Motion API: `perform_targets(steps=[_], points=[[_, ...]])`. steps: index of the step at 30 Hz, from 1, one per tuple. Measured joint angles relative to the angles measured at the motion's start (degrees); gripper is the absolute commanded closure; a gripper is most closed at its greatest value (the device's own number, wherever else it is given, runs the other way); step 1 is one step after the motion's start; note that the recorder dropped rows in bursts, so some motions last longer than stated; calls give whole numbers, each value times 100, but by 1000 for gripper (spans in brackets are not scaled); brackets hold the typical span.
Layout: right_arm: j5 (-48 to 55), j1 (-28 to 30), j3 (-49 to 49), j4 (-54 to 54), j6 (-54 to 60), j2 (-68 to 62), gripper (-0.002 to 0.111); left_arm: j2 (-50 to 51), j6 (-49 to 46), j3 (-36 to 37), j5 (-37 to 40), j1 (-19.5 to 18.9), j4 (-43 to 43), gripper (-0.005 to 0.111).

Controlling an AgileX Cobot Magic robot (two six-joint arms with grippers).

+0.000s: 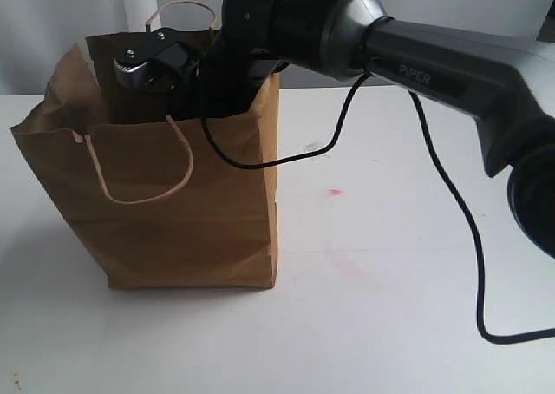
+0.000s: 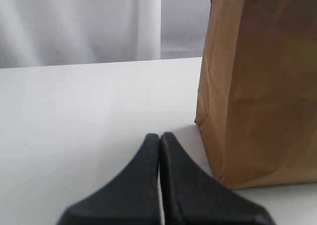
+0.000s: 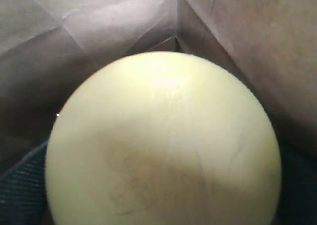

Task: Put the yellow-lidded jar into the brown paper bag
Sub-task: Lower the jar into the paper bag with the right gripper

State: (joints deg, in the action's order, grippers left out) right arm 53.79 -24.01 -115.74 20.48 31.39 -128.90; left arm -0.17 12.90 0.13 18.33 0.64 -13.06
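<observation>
Jar: the yellow-lidded jar (image 3: pixel 163 140) is inside the brown paper bag (image 1: pixel 173 220), paper walls all round its lid.
Bag: upright on the white surface (image 1: pixel 390 307).
Right gripper (image 1: pixel 208 90): sunk into the bag's mouth; whether the jaws grip, I cannot tell.
Left gripper (image 2: pixel 159 138): jaws pressed together, well above the worktop, clear of the bag.

The brown paper bag (image 1: pixel 182 229) stands upright on the white worktop (image 1: pixel 373 325), toward the left of the exterior view. Its mouth is open, its sides are creased and its rim is uneven. One twisted cord handle (image 1: pixel 139 202) droops down the near face and another arches above the far rim. The yellow-lidded jar (image 3: pixel 163 140) is inside the bag. Only its round, pale yellow lid shows, facing the right wrist camera, with creased brown paper walls close around it. Whether it rests on the bag's floor cannot be told.
</observation>
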Motion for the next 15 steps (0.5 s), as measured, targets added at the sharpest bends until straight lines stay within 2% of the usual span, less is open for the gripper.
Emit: perform_targets(steps=[11,15], points=[[-1,0,0,0,-247,0,108,0,0,0,0,0,0,106],[-1,0,0,-14,-298,0,97,0,0,0,0,0,0,106]])
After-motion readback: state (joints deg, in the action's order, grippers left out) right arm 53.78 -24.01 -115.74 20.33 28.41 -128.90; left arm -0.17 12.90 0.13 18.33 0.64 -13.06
